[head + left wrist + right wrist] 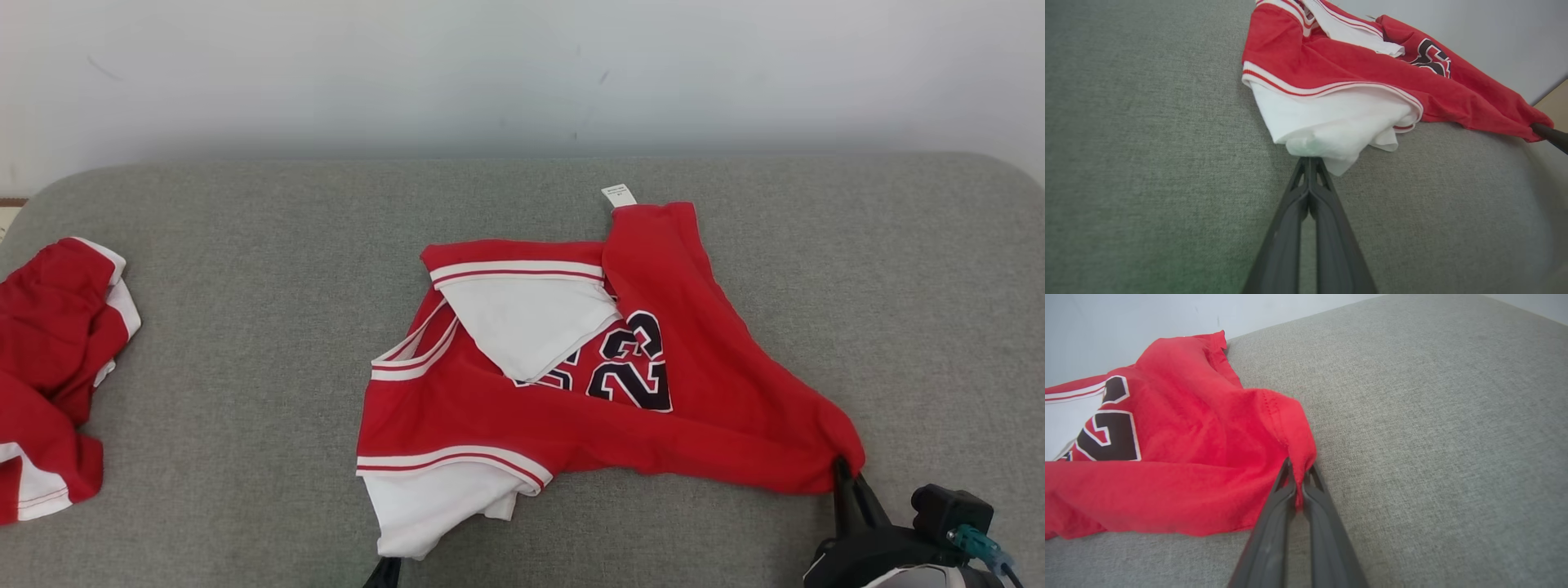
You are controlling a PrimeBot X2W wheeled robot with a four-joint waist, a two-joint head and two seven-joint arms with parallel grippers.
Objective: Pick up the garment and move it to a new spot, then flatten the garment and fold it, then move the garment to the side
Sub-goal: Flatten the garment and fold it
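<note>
Pale wall (522, 73) forms the background. Below it, a grey woven upholstered surface (245, 367) spans the head view and carries everything else.

The garment (718, 392), a red jersey, lies crumpled and partly folded over itself on this surface. It stretches between the two grippers and away from both, toward the wall. A smaller red garment (49, 351) with white panels lies bunched well off to the left of the left gripper and apart from the jersey.

The right gripper (1298, 486) has its two dark fingers pressed together on a red corner of the jersey's hem. A pinch of cloth shows between the tips in the right wrist view. From this gripper the red body of the jersey runs ahead and to its left.

The left gripper (1309, 161) is likewise closed, its fingertips nipping the lowest corner of a white side panel (1331, 122). From this gripper the jersey runs ahead and to its right. Just beyond the white panel, a band of red-and-white striped trim (1331, 87) crosses the cloth.

The black, white-edged numerals (633, 367) face upward, ahead and to the left of the right gripper. They are partly covered by a second white panel (531, 322) folded over them. A small white label (619, 195) projects from the jersey's edge farthest from both grippers.
</note>
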